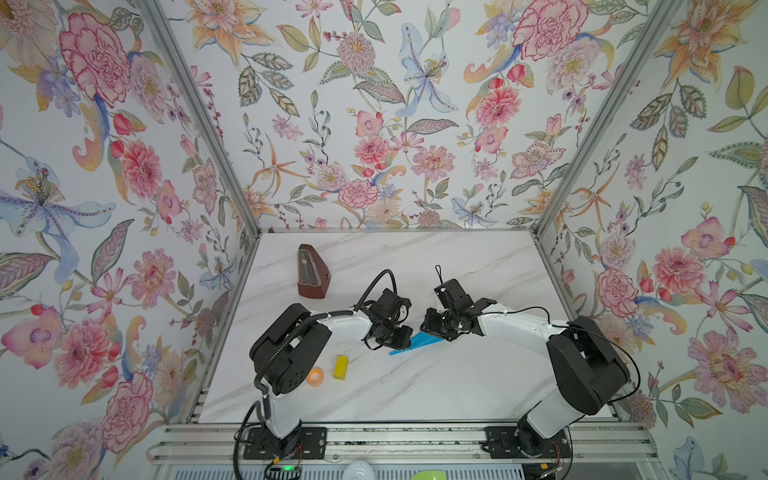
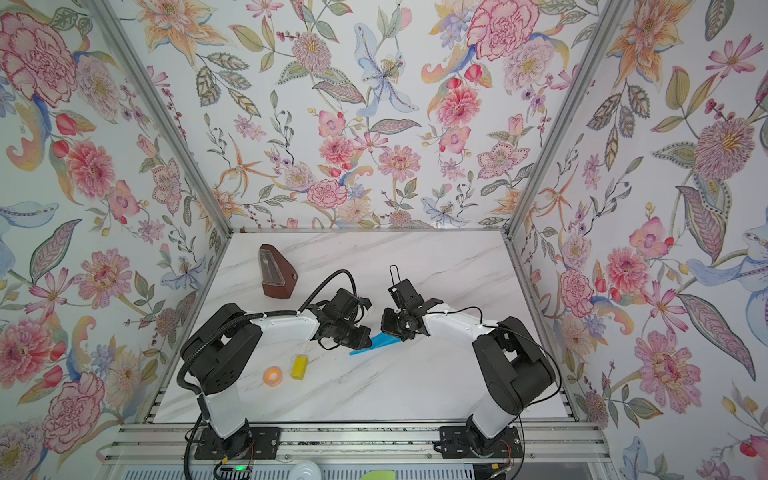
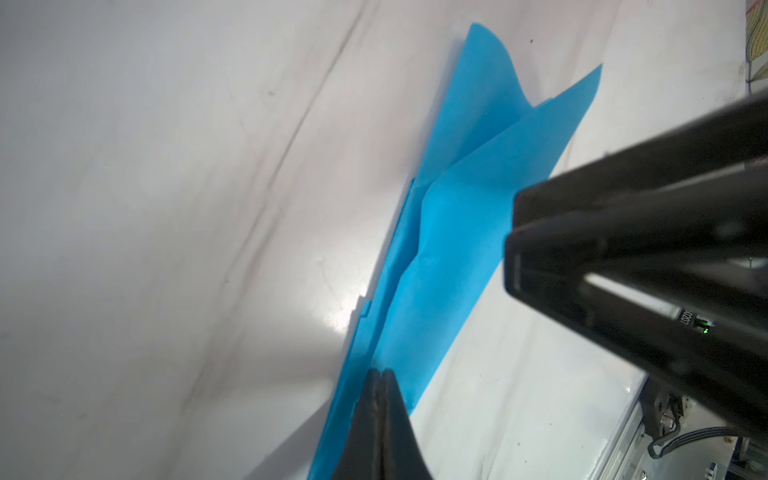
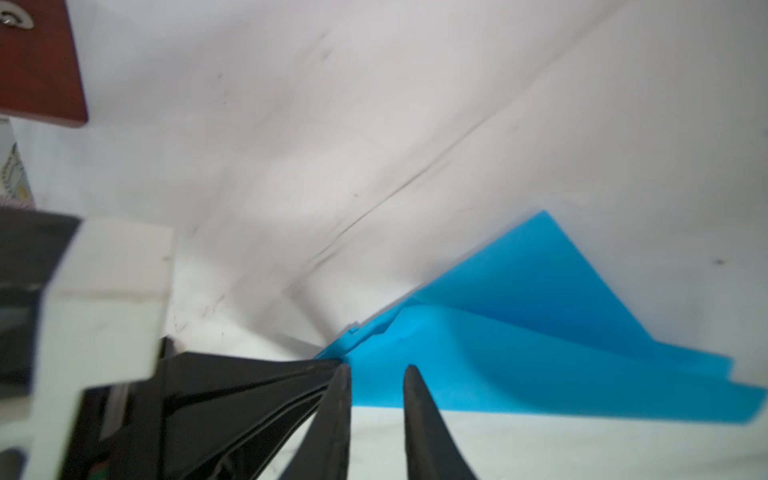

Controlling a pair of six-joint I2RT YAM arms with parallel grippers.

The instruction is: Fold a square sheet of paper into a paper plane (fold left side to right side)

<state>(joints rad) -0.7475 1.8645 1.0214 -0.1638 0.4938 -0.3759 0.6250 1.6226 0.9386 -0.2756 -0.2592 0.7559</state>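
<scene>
The paper plane is a bright blue folded dart. It lies on the marble table between my two grippers, nose toward the front left. In the left wrist view its creased layers lift a little at the wide end. My left gripper is shut, its tips down on the narrow part of the paper; whether a layer is pinched cannot be seen. My right gripper stands slightly open at the paper's edge, with nothing between its fingers.
A brown metronome stands at the back left. A small yellow block and an orange tape roll lie front left, near the left arm. The floral walls enclose three sides.
</scene>
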